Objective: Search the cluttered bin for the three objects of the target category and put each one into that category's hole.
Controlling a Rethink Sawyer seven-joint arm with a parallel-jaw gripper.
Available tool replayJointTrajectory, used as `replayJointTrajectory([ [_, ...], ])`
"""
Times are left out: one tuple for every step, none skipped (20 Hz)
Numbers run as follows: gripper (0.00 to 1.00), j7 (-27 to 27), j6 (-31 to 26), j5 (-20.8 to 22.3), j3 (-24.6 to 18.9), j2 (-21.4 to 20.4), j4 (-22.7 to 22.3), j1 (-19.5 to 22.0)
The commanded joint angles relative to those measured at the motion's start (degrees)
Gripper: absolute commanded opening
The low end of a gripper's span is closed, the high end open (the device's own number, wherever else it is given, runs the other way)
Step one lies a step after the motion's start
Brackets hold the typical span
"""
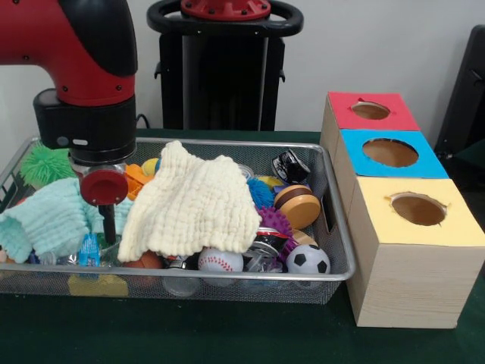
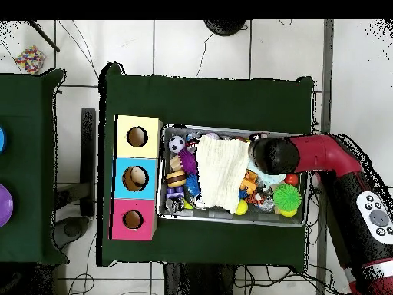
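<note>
Dark green cloth covers the table (image 1: 227, 334), on which a wire mesh bin (image 1: 337, 227) of toys is set beside a wooden box with red, blue and yellow holed tops (image 1: 409, 250). Whether the gripper (image 1: 110, 220), lowered beside the cream knitted cloth (image 1: 193, 205), is gripping anything cannot be told.

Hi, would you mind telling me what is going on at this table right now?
The red arm's claw is down in the wire bin, beside a cream cloth draped over mixed toys. Whether it is gripping anything cannot be told. The box with red, blue and yellow holes stands next to the bin.
</note>
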State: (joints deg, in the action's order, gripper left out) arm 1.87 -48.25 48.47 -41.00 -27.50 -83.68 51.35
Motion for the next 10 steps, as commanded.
replayJointTrajectory([
  [1.0, -6.5, -0.4, 3.7, 1.4, 0.8, -0.2, -1.1],
  [1.0, -6.3, -0.3, 3.6, 1.4, 1.1, -0.2, -1.2],
  [1.0, -6.4, -0.2, 3.4, 1.3, 1.5, 0.1, -1.1],
  [1.0, -6.4, 0.3, 3.7, 1.3, 2.0, 0.4, -1.2],
  [1.0, -6.6, 0.8, 3.9, 1.3, 2.4, 0.8, -1.0],
  [1.0, -6.5, 1.1, 4.4, 1.5, 2.6, 1.0, -1.3],
  [1.0, -6.4, 1.3, 4.9, 1.7, 2.5, 1.4, -1.4],
  [1.0, -6.3, 1.6, 5.1, 1.8, 2.5, 1.6, -1.4],
  [1.0, -6.5, 1.7, 5.5, 2.0, 2.8, 2.2, -1.5],
  [1.0, -6.4, 1.9, 5.9, 2.2, 3.0, 2.7, -1.7],
])
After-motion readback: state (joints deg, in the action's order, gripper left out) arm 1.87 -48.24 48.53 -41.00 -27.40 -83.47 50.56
